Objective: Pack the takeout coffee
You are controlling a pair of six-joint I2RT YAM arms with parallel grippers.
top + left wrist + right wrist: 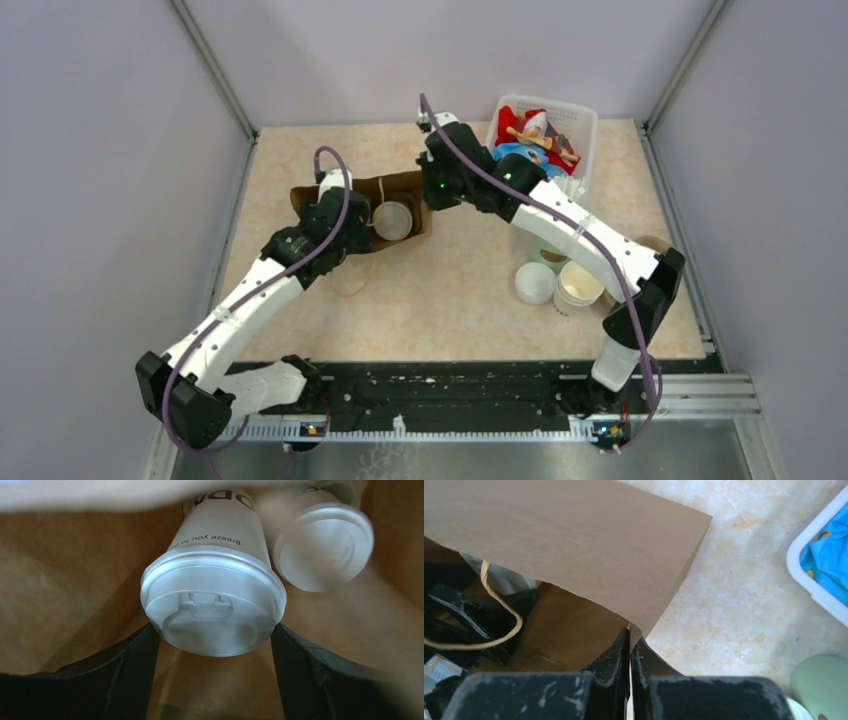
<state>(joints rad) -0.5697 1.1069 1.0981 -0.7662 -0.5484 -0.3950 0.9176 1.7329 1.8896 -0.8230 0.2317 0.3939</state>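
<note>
The takeout coffee [215,545], a white paper cup with black lettering and a white lid, sits between the black fingers [135,670] of my left gripper [212,630] inside a brown paper bag [75,580]. The fingertips disappear under the lid's rim, closed on the cup. A second lidded cup [322,547] stands beside it in the bag [395,183] and shows from above as a white lid [393,220]. My left gripper [352,222] reaches in from the left. My right gripper [629,632] is shut on the bag's rim [574,545] at its right corner [432,190].
A white basket [588,118] holding colourful toys stands at the back right, its rim [804,575] well clear of the bag. Near the right arm are a stack of lidless white cups [578,285], a loose white lid [535,283] and a pale green item [819,680].
</note>
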